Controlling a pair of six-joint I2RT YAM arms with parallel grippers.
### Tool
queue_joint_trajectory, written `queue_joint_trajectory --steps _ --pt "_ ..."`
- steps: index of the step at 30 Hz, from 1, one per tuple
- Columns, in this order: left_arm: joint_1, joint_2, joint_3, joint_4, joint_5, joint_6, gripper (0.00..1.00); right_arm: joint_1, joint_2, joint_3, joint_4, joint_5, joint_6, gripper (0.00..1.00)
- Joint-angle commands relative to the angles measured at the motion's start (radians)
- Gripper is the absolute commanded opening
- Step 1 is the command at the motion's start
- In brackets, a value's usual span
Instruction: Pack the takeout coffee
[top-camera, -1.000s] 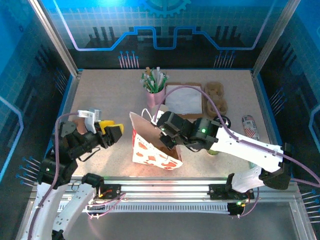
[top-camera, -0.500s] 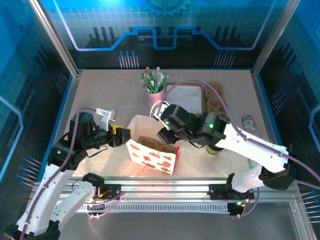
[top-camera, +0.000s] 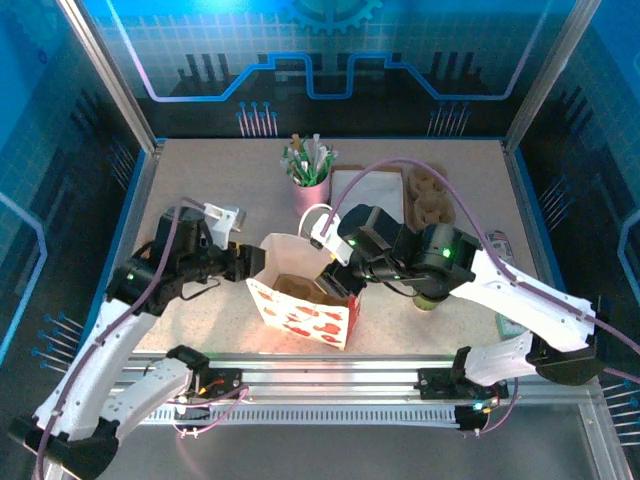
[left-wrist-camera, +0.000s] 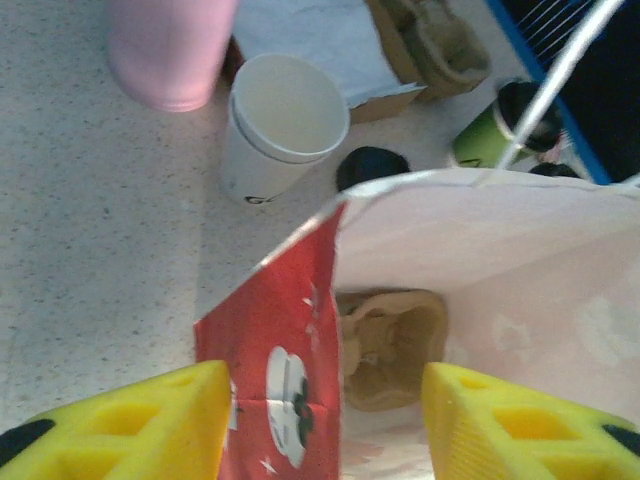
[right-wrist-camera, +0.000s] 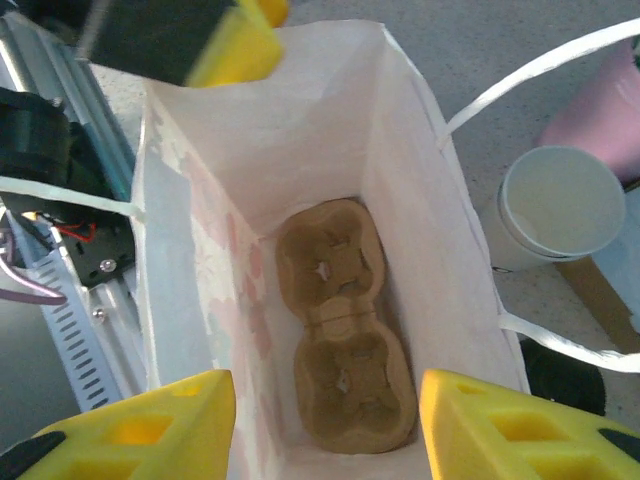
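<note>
The takeout coffee, a plain white paper cup (left-wrist-camera: 275, 130), stands empty and upright on the table beyond the bag, next to a pink cup (left-wrist-camera: 170, 50); the right wrist view has it (right-wrist-camera: 555, 205) just outside the bag's right wall. The red-and-white paper bag (top-camera: 300, 315) stands upright and open, a brown cup carrier (right-wrist-camera: 345, 375) flat on its bottom. My left gripper (left-wrist-camera: 327, 400) is open, its fingers either side of the bag's red left wall (left-wrist-camera: 290, 350). Above the bag's mouth my right gripper (right-wrist-camera: 325, 400) hangs open and holds nothing.
The pink cup of sticks (top-camera: 310, 190) stands behind the bag. A black lid (left-wrist-camera: 372, 165) lies near the white cup, a green cup (top-camera: 425, 298) right of the bag. White napkins (top-camera: 365, 195) and spare carriers (top-camera: 432, 195) lie at the back.
The bag went from tilted to upright. My right gripper opened and rose out of the bag. My left gripper moved right to the bag's left wall.
</note>
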Motion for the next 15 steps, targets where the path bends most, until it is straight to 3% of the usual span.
queue_joint_trajectory --steps 1,5,10,15 --pt "-0.024 0.034 0.040 -0.041 -0.112 0.032 0.51 -0.006 -0.003 0.014 -0.024 -0.056 -0.025 0.52" --pt "-0.025 0.076 0.059 -0.050 -0.141 0.035 0.45 -0.006 -0.002 -0.002 -0.026 -0.067 -0.033 0.52" --pt "-0.027 0.077 0.071 -0.044 -0.129 0.023 0.19 -0.006 0.010 -0.020 -0.019 -0.093 -0.038 0.52" --pt "-0.060 -0.017 0.057 -0.027 -0.109 0.025 0.00 -0.004 0.009 -0.044 0.014 -0.153 -0.040 0.48"
